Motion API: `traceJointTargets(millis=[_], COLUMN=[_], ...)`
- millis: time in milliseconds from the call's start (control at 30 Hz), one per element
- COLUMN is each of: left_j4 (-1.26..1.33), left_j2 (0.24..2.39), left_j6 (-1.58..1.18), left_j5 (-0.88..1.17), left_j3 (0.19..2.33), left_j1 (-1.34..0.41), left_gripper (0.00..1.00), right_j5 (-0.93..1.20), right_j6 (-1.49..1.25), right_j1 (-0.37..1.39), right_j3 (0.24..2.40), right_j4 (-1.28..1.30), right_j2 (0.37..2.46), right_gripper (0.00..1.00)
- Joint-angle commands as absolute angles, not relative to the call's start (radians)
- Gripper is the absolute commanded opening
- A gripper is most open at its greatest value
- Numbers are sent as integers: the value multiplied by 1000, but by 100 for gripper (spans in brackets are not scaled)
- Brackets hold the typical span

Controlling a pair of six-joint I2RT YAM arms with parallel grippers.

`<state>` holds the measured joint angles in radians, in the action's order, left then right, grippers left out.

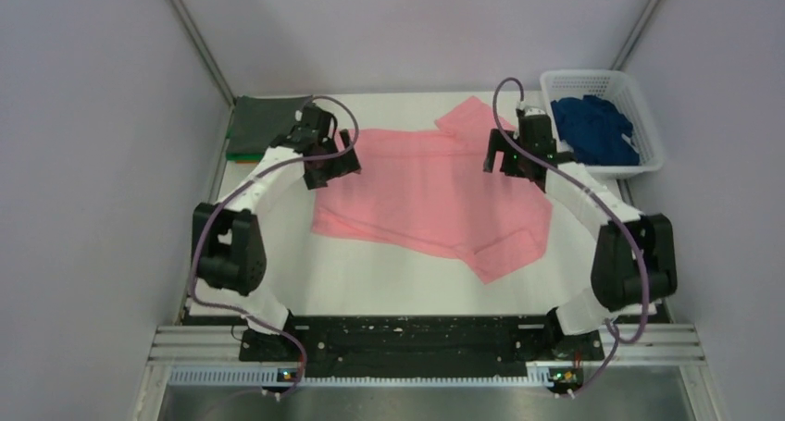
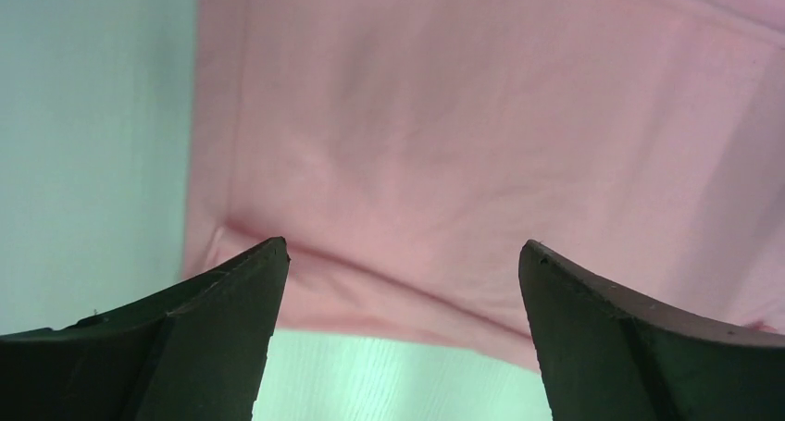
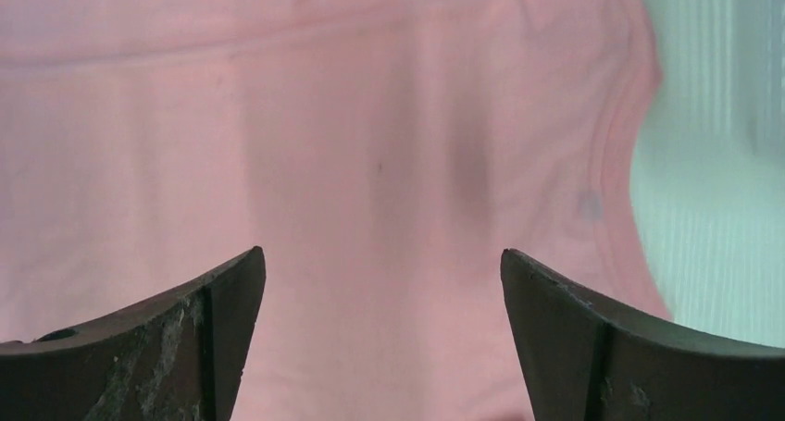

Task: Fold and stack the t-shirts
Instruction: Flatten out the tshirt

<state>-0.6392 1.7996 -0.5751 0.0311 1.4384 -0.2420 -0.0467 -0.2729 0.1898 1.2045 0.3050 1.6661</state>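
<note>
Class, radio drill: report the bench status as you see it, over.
Left claw open, over salmon-pink cloth t-shirt, left edge. Right claw open, over its right side. Shirt spread out, unfolded. Nothing on top of it.

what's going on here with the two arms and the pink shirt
Two robot arms are working on a pink t-shirt spread out on the table. The left tool is over its left edge, the right tool over its right side, both open and gripping nothing. A blue shirt sits in the white basket.
</note>
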Motion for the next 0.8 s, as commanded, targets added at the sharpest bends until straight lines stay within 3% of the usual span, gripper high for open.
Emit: traceJointTargets(millis=[0, 167, 367, 567, 767], left_j4=[-635, -669, -639, -659, -670], left_j2=[1518, 1572, 1641, 1741, 1796], left_j6=[-602, -648, -692, -733, -739], left_j5=[-130, -187, -187, -250, -233], left_j3=[1179, 1107, 1105, 1170, 1205], left_j1=[-244, -244, -244, -244, -245], left_gripper=[99, 95, 86, 71, 51], right_j5=[-92, -40, -73, -115, -134], right_j6=[-390, -477, -549, -580, -647], right_j1=[240, 335, 476, 539, 605], right_j3=[888, 685, 630, 599, 566], right_j4=[296, 331, 476, 576, 678], right_j2=[1391, 1185, 1065, 987, 931], right_gripper=[95, 92, 90, 89, 88])
